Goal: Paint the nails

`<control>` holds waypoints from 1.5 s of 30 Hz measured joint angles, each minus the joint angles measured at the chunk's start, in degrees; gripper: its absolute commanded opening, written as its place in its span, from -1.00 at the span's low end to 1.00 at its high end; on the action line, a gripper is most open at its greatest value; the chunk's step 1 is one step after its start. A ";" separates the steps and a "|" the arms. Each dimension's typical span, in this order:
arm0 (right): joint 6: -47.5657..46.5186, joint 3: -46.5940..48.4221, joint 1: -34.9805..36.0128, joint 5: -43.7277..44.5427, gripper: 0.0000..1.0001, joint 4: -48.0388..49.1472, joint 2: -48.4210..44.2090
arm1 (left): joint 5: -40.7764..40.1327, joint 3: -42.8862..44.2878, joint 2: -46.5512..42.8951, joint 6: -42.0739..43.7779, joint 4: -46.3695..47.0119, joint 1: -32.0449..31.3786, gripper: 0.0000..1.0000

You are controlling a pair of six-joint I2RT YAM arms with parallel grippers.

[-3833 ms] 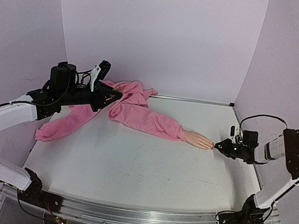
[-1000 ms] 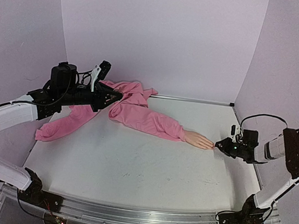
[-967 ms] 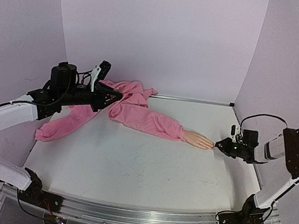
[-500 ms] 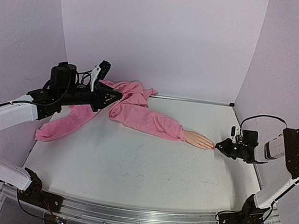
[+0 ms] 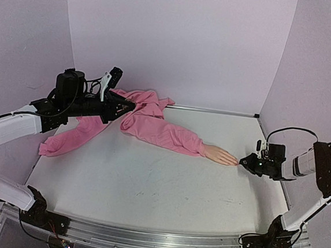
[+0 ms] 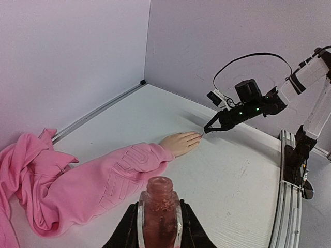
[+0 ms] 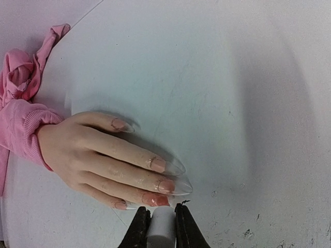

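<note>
The peach mannequin hand point(image 5: 219, 155) lies flat on the table, its wrist in a pink sleeve point(image 5: 163, 134). Its long nails point(image 7: 166, 186) point at my right gripper point(image 7: 162, 219). Three of them show pinkish polish near the base, and the one closest to the jaws is the reddest. My right gripper point(image 5: 245, 162) is shut on a white brush cap point(image 7: 162, 227) right at the fingertips; the brush itself is hidden. At the far left my left gripper point(image 5: 126, 105) is shut on an open pinkish polish bottle point(image 6: 158, 209), held upright above the table.
A pink hoodie point(image 5: 138, 107) is bunched at the back left, with its other sleeve point(image 5: 65, 139) trailing toward the left edge. A purple wall stands close behind the right gripper point(image 6: 217, 127). A metal rail point(image 5: 155, 239) runs along the front edge.
My right gripper has crept very slightly to the right beside the fingertips. The left arm and the bottle have held still.
</note>
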 measured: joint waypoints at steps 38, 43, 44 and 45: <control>-0.02 -0.96 0.00 -4.04 -1.00 2.23 -0.57 | 0.09 0.00 0.00 -0.02 0.00 0.00 -1.00; -0.02 -0.96 0.00 -4.07 -1.00 2.23 -0.20 | 0.11 0.00 0.00 -0.02 0.00 0.00 -1.00; -0.02 -0.96 0.00 -4.09 -1.00 2.23 -0.13 | 0.11 0.00 0.00 -0.02 0.00 0.00 -1.00; -0.02 -0.96 0.00 -4.07 -1.00 2.23 -0.04 | 0.13 0.00 0.00 -0.02 -0.02 0.00 -1.00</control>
